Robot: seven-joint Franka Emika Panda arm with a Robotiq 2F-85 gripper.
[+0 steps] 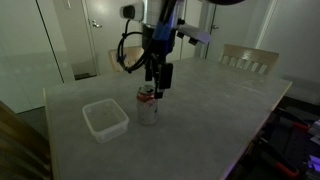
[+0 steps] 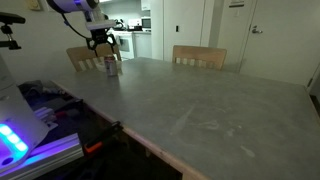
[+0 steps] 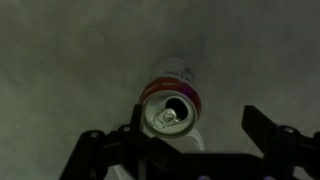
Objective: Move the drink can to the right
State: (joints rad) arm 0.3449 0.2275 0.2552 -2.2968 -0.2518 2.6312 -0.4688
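Note:
The drink can (image 1: 148, 108) is a small silver cylinder with a red band near its top. It stands upright on the grey table (image 1: 210, 105), and it also shows in an exterior view (image 2: 111, 65). In the wrist view I look down on its opened top (image 3: 171, 111). My gripper (image 1: 156, 84) hangs just above the can with its fingers open and holds nothing. In the wrist view the can sits between the spread fingers (image 3: 195, 125), close to the left one. The gripper also shows in an exterior view (image 2: 104, 44).
A square translucent plastic tub (image 1: 105, 118) sits on the table right beside the can. Wooden chairs (image 1: 248, 58) (image 2: 198, 55) stand at the table's far edge. The table edge (image 2: 150, 140) runs near a lit rack.

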